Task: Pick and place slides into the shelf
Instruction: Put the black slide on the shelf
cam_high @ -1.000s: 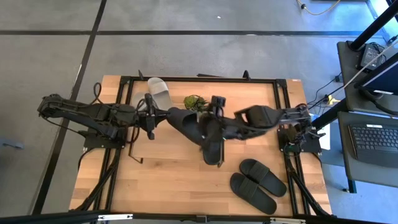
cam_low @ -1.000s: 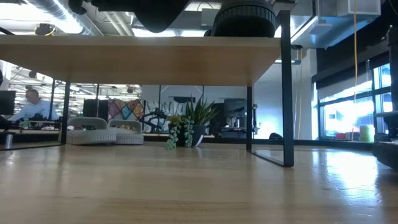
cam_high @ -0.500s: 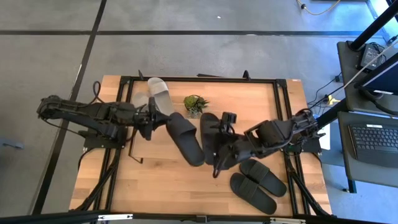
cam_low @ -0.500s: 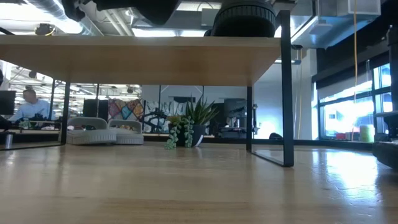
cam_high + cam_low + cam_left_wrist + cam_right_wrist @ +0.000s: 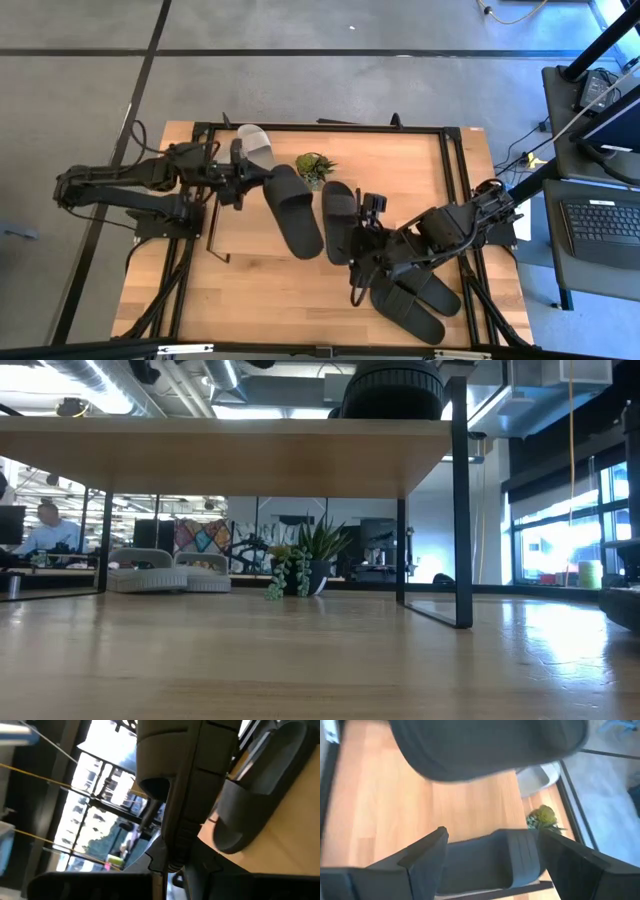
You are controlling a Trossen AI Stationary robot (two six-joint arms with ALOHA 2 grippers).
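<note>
One matte black rubber slide lies on the shelf's light wooden board (image 5: 240, 235); left claw (image 5: 243, 170) pinched together, right claw (image 5: 352, 268) spread apart.

Grey slide (image 5: 255, 147): partly hidden under the left claw (image 5: 240, 172).
Front black pair (image 5: 420, 300): partly covered by the right arm.
Shelf top (image 5: 230, 455): contents unseen from the low view.

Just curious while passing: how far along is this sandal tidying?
One black slide seems placed on the shelf, its mate still held in the left gripper. The right gripper, jaws open, hovers beside them; the left gripper is by a white slide. Another black pair waits on the table.
</note>
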